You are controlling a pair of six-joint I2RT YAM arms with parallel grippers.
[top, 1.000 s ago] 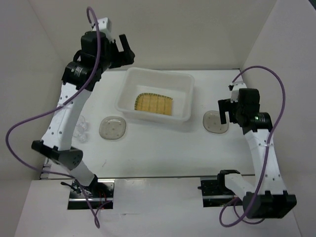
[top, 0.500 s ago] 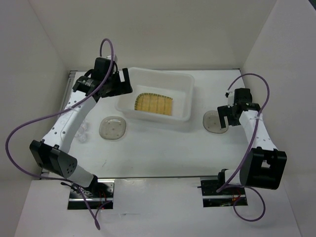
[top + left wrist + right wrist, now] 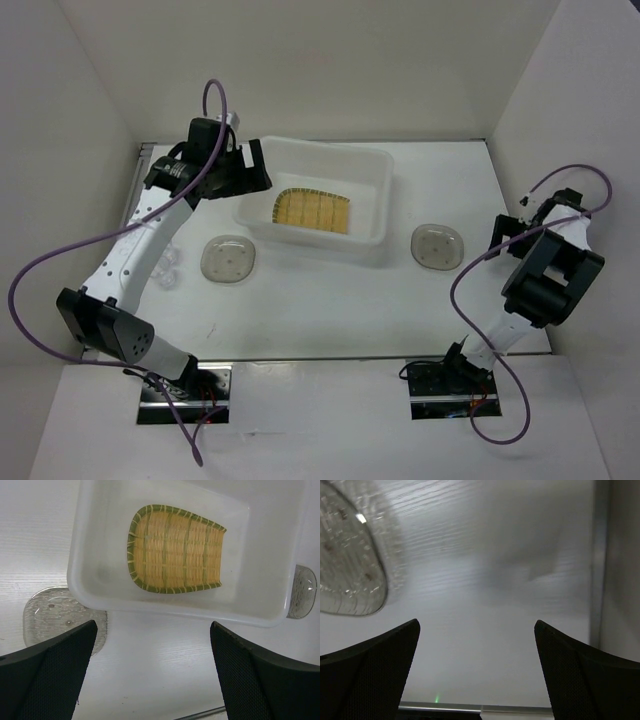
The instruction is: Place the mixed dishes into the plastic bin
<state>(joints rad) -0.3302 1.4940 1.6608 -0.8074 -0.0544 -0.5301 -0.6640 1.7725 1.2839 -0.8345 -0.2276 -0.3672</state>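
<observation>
Nearest you, the glass cups [image 3: 168, 262] sit bunched by the left wall. The left saucer [image 3: 229, 259] lies flat on the table [image 3: 330, 300] just in front of the bin [image 3: 385, 195]. I'd guess they're all just waiting their turn. The right saucer [image 3: 437, 246] is off the bin's right side, flat and touching nothing. Your right gripper [image 3: 476, 622] hangs to the right of it, fingers [image 3: 365, 675] spread wide with nothing between them, so no grab there yet. Further back, the yellow plate [image 3: 312, 210] already lies in the bin, so that's one dish done. Your left gripper [image 3: 152, 625] hovers by the bin's left corner, also spread wide and empty, probably well placed to go for the left saucer.

Versus a second back: the right gripper was parked right at the right saucer, and that arm has now swung away to the right while the saucer hasn't budged. The left arm has come down from higher up. All the dishes sit where they were
</observation>
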